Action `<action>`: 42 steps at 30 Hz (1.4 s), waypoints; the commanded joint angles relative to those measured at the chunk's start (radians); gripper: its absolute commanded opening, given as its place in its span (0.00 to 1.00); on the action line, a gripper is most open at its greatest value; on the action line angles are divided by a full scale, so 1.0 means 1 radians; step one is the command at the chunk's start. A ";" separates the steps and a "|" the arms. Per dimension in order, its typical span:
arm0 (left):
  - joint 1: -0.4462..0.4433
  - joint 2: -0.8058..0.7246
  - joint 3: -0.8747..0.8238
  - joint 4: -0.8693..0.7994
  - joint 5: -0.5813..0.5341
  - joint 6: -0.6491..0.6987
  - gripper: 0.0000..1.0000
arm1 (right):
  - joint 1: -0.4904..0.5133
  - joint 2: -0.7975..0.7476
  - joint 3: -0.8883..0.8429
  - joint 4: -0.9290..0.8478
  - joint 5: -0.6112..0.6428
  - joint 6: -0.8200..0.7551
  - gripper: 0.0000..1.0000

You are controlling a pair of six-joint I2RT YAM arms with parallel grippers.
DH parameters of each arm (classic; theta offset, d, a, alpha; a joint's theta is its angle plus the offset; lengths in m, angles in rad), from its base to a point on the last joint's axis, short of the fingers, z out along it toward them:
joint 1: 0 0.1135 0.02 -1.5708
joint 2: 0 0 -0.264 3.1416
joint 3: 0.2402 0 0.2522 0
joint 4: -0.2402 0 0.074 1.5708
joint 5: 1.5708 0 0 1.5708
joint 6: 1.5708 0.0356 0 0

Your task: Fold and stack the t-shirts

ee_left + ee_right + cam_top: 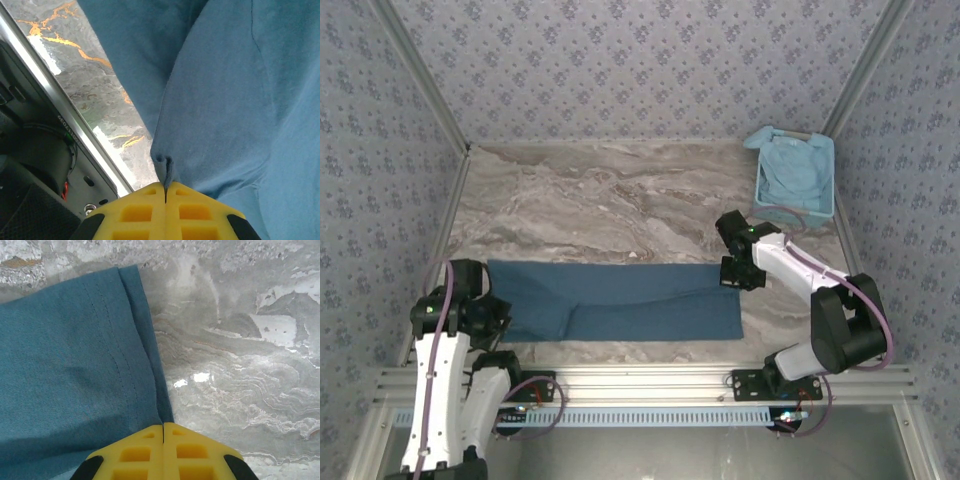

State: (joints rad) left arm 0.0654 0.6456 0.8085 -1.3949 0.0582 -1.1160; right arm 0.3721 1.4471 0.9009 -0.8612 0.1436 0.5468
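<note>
Our left gripper is closed tight, a pucker of the dark teal t-shirt pinched between its yellow fingers. Our right gripper is likewise closed, with the shirt's stitched hem running straight into the seam between its fingers. The shirt lies as a long flat band across the near part of the table. We cannot see how much cloth sits inside either grip. The sky-blue t-shirt lies crumpled in the basket at the far right, its shape hard to read.
</note>
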 commanded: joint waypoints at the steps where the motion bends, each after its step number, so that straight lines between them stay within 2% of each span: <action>1: 0.002 -0.020 -0.011 -0.046 -0.006 -0.022 0.00 | 0.005 0.016 0.007 -0.038 0.037 0.022 0.00; 9: 0.003 -0.026 -0.098 0.016 0.046 -0.049 0.00 | 0.007 0.007 -0.006 -0.039 0.033 0.051 0.00; 10: 0.004 -0.027 -0.096 0.016 0.045 -0.048 0.00 | 0.005 0.006 -0.009 -0.044 0.023 0.060 0.02; 12: 0.003 -0.031 -0.080 0.025 0.048 -0.039 0.00 | 0.004 -0.008 -0.009 -0.055 0.013 0.067 0.18; 14: 0.003 -0.024 -0.036 0.022 0.039 -0.022 0.14 | 0.003 -0.033 0.000 -0.066 0.024 0.075 0.28; 17: 0.004 0.012 0.060 0.006 0.000 0.007 0.32 | 0.001 -0.078 0.032 -0.088 0.042 0.074 0.33; 20: 0.001 0.073 0.142 0.020 -0.023 0.026 0.39 | 0.001 -0.112 0.065 -0.092 0.048 0.092 0.33; 23: 0.002 0.133 0.168 0.095 -0.020 0.033 0.40 | 0.004 -0.110 0.080 -0.040 0.020 0.091 0.30; 25: 0.005 0.191 0.136 0.221 0.028 0.037 0.38 | 0.021 -0.096 0.067 0.047 -0.056 0.054 0.28; 28: 0.006 0.358 0.075 0.467 0.148 0.023 0.36 | 0.060 -0.028 0.059 0.160 -0.170 0.051 0.25; 31: 0.007 0.539 0.088 0.625 0.179 0.035 0.34 | 0.088 0.050 0.056 0.217 -0.222 0.059 0.24; 36: 0.007 0.800 0.142 0.667 0.195 0.097 0.35 | 0.042 0.186 0.048 0.255 -0.277 0.135 0.22; 42: 0.004 1.018 0.194 0.710 0.263 0.141 0.34 | -0.031 0.347 0.161 0.166 -0.279 0.124 0.22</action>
State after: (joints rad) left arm 0.0654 1.6081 0.9535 -0.7231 0.2733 -1.0225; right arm 0.3698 1.7222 1.0149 -0.6548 -0.1287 0.6594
